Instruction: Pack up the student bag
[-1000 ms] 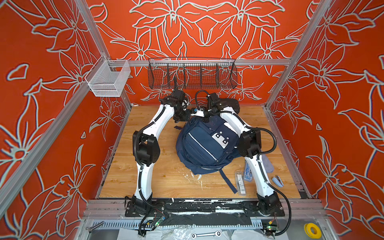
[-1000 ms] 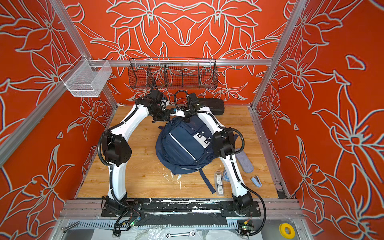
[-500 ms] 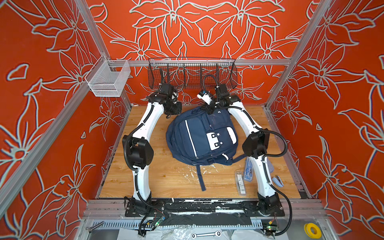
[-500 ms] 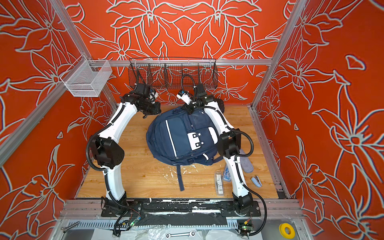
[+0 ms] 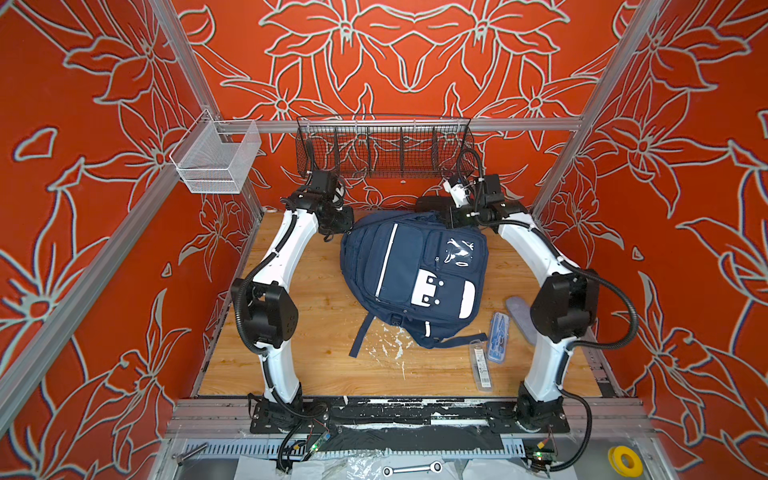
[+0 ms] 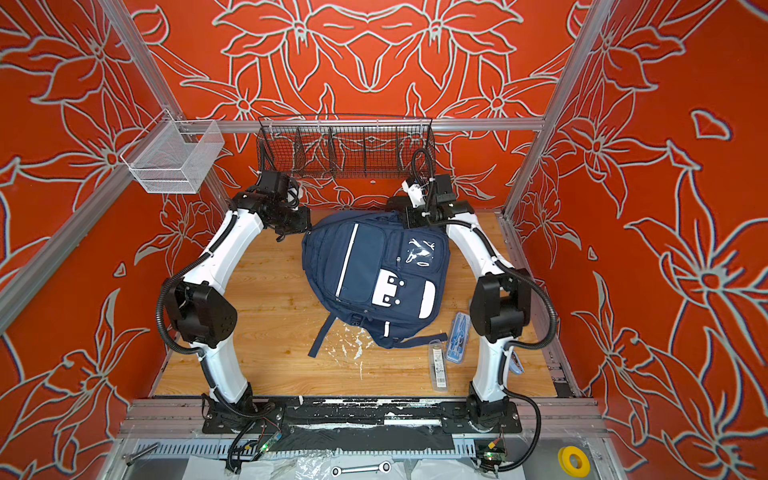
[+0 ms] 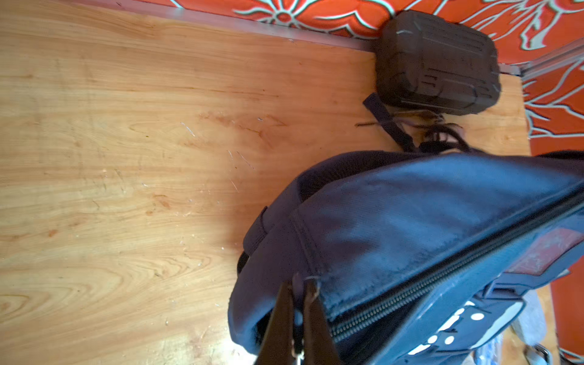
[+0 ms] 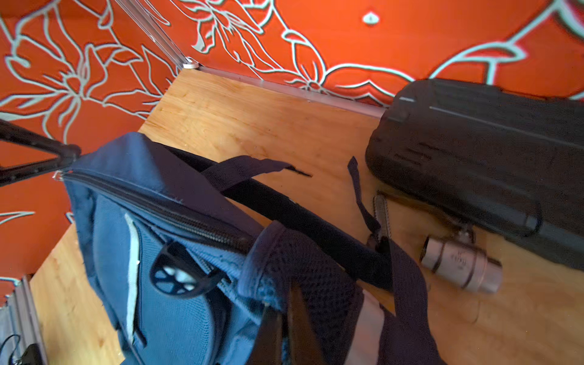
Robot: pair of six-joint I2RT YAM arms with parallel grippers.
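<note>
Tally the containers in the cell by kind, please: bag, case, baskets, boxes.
Backpack: 1
Black hard case: 1
Wire baskets: 2
Slim plastic boxes: 2
Total: 6

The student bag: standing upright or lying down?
Lying down: in both top views the student bag rests front-up on the table, white patch showing.

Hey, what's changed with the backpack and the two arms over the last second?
Both arms swung outward, drawing the left gripper and right gripper apart, each staying shut on the top of the student bag. The bag, bunched before, now lies spread wider and flatter. The clear box near the right arm's base stayed put.
</note>
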